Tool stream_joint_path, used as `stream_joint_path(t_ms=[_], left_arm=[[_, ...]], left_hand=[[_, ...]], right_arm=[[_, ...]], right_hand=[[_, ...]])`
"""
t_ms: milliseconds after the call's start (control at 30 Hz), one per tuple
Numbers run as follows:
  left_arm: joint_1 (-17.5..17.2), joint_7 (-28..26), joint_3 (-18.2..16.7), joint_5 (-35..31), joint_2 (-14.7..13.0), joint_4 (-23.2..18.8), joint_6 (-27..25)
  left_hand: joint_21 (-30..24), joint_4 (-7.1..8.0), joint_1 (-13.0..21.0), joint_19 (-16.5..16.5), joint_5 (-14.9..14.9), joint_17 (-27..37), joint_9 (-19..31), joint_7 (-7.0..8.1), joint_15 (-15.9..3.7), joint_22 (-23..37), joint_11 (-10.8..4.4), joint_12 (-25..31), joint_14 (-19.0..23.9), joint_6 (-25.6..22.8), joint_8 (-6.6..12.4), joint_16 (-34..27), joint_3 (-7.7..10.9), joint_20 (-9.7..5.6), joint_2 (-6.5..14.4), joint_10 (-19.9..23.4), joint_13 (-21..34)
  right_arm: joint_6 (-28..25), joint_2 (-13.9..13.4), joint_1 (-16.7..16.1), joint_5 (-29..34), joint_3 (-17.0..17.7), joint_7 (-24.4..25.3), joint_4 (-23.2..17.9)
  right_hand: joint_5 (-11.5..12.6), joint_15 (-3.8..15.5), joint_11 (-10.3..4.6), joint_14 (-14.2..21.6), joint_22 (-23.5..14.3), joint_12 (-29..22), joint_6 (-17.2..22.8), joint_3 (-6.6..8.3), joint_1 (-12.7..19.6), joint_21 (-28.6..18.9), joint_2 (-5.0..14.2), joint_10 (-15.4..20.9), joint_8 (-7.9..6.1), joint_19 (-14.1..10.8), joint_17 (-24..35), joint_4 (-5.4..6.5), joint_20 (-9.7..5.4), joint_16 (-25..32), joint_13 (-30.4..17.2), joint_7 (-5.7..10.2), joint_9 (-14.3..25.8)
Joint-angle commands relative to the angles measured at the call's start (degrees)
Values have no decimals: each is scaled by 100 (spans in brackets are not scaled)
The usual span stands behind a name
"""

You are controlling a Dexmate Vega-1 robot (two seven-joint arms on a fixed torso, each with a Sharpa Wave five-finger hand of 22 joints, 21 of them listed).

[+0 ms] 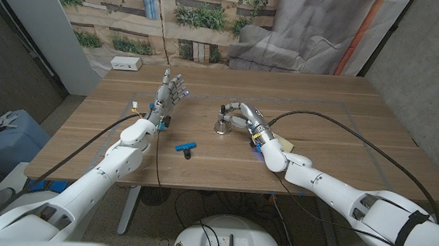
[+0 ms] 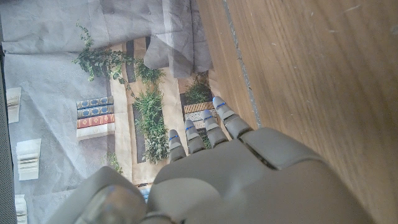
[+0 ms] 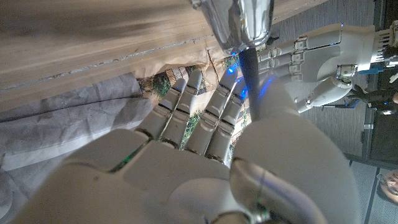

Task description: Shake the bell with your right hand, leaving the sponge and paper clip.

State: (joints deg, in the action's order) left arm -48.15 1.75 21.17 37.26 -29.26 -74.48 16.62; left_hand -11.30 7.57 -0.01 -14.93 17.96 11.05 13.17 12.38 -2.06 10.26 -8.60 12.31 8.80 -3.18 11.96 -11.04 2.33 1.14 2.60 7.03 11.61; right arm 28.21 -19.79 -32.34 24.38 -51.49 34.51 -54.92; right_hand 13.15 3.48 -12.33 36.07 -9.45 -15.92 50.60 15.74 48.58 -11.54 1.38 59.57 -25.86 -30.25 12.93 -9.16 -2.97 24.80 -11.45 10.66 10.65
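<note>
Hanging mouth-down from the right hand (image 1: pixel 239 117), the silver bell (image 1: pixel 222 125) sits near the middle of the table (image 1: pixel 337 108), its dark handle pinched between thumb and fingers. In the right wrist view the bell (image 3: pixel 239 22) has its flared metal body toward the wood and its handle running back into the hand (image 3: pixel 205 130), so its long axis stands roughly upright to the table top; whether the rim touches the wood I cannot tell. Just in front of it, nearer the robot, lies a small blue clip (image 1: pixel 185 146). A tan sponge (image 1: pixel 280 143) peeks out beside the right forearm. The left hand (image 1: pixel 170 92) stands apart to the left, fingers pointing forward, holding nothing.
</note>
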Motion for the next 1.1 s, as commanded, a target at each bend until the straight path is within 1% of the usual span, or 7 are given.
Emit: stream_joint_path(t_ms=[33,233,333,400,600,833,1100], left_arm=[[0,1,0,0,0,-1,0],[1,2,0,0,0,2,1],[2,3,0,0,1,3,1],[2,3,0,0,1,4,2],[2,3,0,0,1,4,2],[1,3,0,0,0,3,2],[0,3,-1,1,0,2,2]], left_hand=[[-39,38,17,-44,40,27,25,35,-563,32,-39,34,51,3,32,-32,2,8,46,20,30],[-39,38,17,-42,40,27,25,35,-564,32,-38,35,54,2,32,-33,2,8,46,22,30],[-39,38,17,-43,40,27,25,35,-566,32,-45,31,52,2,32,-32,2,5,46,13,30],[-39,38,16,-42,40,27,25,35,-566,32,-41,32,54,2,32,-33,2,6,46,15,30],[-39,38,16,-43,40,27,25,35,-562,32,-34,32,53,2,32,-33,2,7,46,16,30],[-39,38,16,-42,40,27,25,35,-562,32,-34,35,49,2,32,-31,2,6,46,22,30],[-39,38,16,-43,40,27,25,35,-557,32,-38,34,49,5,31,-31,2,4,45,20,30]], right_arm=[[163,16,69,-52,-41,68,172],[259,8,90,-90,-42,48,234],[278,20,86,-120,-30,51,252],[304,30,93,-111,-32,82,280],[464,72,132,-106,-42,184,404],[606,105,123,-123,-15,327,454],[646,88,65,-142,70,438,337]], right_hand=[[9,924,14,105,-26,-26,149,49,-53,30,68,144,-46,-73,8,36,-179,5,-14,-19,11],[10,926,17,225,-26,-23,267,71,-166,41,148,320,-51,-66,-19,122,-209,-45,-6,-29,0],[12,920,10,290,-27,-13,378,101,-236,50,228,430,-58,-44,-36,173,-246,-89,-1,-37,-7],[17,933,11,342,-27,-11,465,143,-236,45,299,513,-69,-62,-43,180,-268,-112,1,-30,-11],[22,961,17,520,-29,-18,684,232,-82,26,390,732,-109,-129,-6,80,-309,-78,3,-3,-15],[6,956,16,637,-31,-20,786,269,-23,26,441,875,-118,-146,18,52,-346,-56,3,13,-14],[-14,954,18,696,-33,-16,867,291,46,24,455,973,-126,-160,37,16,-357,-45,2,9,-14]])
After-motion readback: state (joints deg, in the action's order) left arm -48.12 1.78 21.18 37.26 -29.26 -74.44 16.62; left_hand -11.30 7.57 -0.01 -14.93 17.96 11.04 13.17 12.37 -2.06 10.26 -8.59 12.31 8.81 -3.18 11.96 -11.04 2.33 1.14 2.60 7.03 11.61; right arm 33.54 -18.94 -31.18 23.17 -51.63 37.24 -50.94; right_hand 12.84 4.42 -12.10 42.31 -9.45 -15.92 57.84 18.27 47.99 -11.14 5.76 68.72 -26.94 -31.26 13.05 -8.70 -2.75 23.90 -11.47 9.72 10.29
